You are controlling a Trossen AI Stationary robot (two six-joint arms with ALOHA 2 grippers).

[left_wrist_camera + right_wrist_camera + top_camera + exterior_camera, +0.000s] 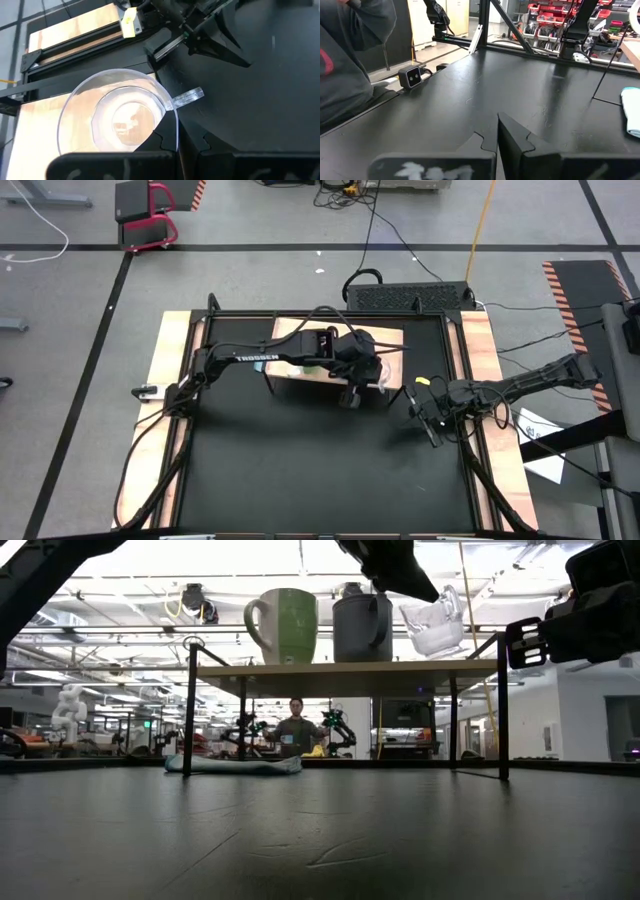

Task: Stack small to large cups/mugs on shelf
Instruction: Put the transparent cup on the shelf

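Note:
The tan shelf (340, 666) carries the lime-green mug (285, 625) at its left and the grey-blue mug (362, 628) beside it, both upright on their bases. My left gripper (395, 565) reaches over the shelf's right end (390, 340) and is shut on the clear glass cup (435, 625), which is tilted just right of the grey-blue mug. In the left wrist view the cup (120, 120) is seen from above, over the shelf board (35, 120). My right gripper (425, 415) is shut and empty, off the shelf's right side, above the black tabletop. My left gripper holds the glass cup by its rim (174, 125), close to the handle (187, 97). One finger (157, 145) is inside the cup and one (202, 147) outside, coming from above. The cup is tilted, close over the shelf's right end; whether its base touches the board I cannot tell.
A light blue cloth (235, 765) lies on the tabletop under the shelf, between its dark legs (190, 710). The black tabletop (320, 470) stretches toward the near edge. A person (295, 730) stands in the room beyond the table.

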